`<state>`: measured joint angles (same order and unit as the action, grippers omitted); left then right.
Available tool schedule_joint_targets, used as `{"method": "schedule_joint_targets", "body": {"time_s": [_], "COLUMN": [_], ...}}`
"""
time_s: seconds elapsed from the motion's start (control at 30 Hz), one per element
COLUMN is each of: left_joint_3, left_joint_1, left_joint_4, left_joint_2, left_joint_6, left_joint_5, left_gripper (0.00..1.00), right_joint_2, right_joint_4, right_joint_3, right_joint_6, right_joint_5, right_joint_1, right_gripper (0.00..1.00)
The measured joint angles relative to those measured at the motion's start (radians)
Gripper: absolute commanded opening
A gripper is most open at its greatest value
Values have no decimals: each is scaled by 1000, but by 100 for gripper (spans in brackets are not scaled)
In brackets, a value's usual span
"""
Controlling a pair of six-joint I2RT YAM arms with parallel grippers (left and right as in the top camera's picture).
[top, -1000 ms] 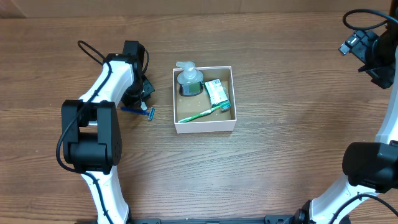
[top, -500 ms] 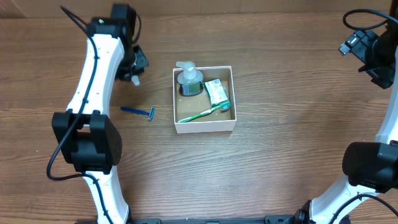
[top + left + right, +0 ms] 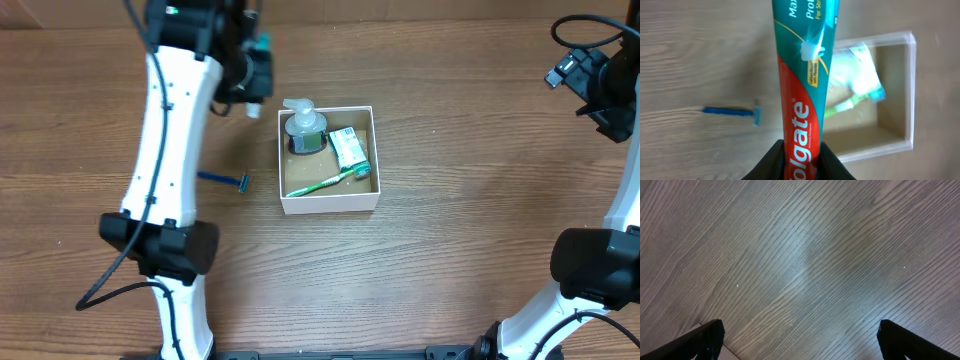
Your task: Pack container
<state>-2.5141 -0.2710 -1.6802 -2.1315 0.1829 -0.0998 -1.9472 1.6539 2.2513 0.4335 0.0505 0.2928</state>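
The container (image 3: 330,203) is a square white-walled box with a brown floor at the table's middle; it also shows in the left wrist view (image 3: 907,90). Inside are a clear pump bottle (image 3: 304,128), a green packet (image 3: 349,147) and a green toothbrush (image 3: 325,183). My left gripper (image 3: 256,62) is raised above the table, left of and behind the box, and is shut on a red and teal toothpaste tube (image 3: 805,75). A blue razor (image 3: 225,180) lies on the table left of the box. My right gripper (image 3: 799,340) is open and empty above bare wood at the far right.
The wooden table (image 3: 450,230) spreads around the box. The right arm (image 3: 605,90) hangs over the table's far right edge. The left arm (image 3: 165,150) reaches across the table's left side.
My left gripper has risen from the table beside the razor and moved back and right toward the box, carrying the toothpaste tube. The razor stays put. The right arm has not moved.
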Motion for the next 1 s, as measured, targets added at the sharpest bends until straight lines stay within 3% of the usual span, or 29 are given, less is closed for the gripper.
{"method": "schedule_joint_targets", "body": {"time_s": [0.17,0.43,1.0], "left_joint_3": [0,21,375], "left_joint_1": [-137,-283,-294], "left_joint_4": [-7,-7,1], "left_joint_2": [0,0,-1], "left_joint_6": [-131,-228,-434], "left_joint_5": [-31,-35,-57], "left_gripper": [22,23,26], "right_joint_2": [0,0,0], "right_joint_4": [0,0,-1], "right_joint_3": [0,0,0], "right_joint_6": [0,0,0], "right_joint_5": [0,0,0], "right_joint_1": [0,0,0], "right_gripper": [100,100,100]}}
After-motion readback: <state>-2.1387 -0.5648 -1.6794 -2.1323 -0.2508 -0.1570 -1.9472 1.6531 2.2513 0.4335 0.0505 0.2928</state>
